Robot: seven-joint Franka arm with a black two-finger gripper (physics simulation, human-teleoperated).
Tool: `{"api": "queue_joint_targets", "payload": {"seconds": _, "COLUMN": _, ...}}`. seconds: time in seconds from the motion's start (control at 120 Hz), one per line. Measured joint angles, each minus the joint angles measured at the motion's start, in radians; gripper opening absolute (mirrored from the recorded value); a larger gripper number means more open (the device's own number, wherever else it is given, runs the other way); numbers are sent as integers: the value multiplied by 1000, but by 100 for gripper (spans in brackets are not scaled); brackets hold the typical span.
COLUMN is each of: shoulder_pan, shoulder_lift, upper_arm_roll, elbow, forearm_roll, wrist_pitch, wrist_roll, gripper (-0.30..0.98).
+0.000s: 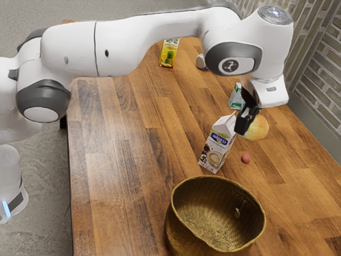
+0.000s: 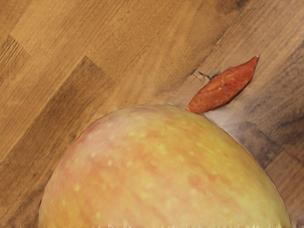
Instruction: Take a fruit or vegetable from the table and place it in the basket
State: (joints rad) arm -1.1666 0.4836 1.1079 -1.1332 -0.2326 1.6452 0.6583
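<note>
With the arm (image 1: 125,45) stretched across from the exterior view's left and bent down at the wrist, the black gripper (image 1: 246,120) hangs over the tabletop (image 1: 125,160), fingers pointing down, slightly tilted. Fingers parted by the fruit's width, clamped on a round yellow-red fruit (image 1: 258,128). Milk carton (image 1: 217,145) upright, near the gripper. Basket (image 1: 181,229) lower in the exterior view, well apart from the gripper; fruit outside it. Tapered red root (image 2: 223,87) on the wood below the gripper.

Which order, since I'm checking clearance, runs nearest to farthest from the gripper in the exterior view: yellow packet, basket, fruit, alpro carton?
1. Fruit, in the jaws
2. Alpro carton, toward the view's left
3. Basket, near end
4. Yellow packet, far end
</note>
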Motion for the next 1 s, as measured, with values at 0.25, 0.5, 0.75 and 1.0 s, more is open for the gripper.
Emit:
{"api": "queue_joint_targets", "payload": {"seconds": 0.25, "shoulder_pan": -5, "shoulder_lift": 3, "upper_arm_roll": -134, "elbow": -34, "forearm_roll": 39, "wrist_pitch": -71, "wrist_roll": -90, "gripper": 34}}
{"api": "queue_joint_targets", "payload": {"seconds": 0.5, "shoulder_pan": -92, "shoulder_lift": -72, "upper_arm_roll": -113, "elbow": 11, "forearm_roll": 65, "wrist_pitch": -112, "wrist_roll": -152, "gripper": 35}}
{"api": "queue_joint_targets", "payload": {"seconds": 0.75, "shoulder_pan": -249, "shoulder_lift": -128, "upper_arm_roll": -145, "elbow": 25, "forearm_roll": 115, "wrist_pitch": -230, "wrist_roll": -248, "gripper": 35}}
{"api": "queue_joint_targets", "payload": {"seconds": 1.0, "shoulder_pan": -245, "shoulder_lift": -149, "upper_arm_roll": -174, "elbow": 15, "forearm_roll": 169, "wrist_pitch": -282, "wrist_roll": -363, "gripper": 35}}
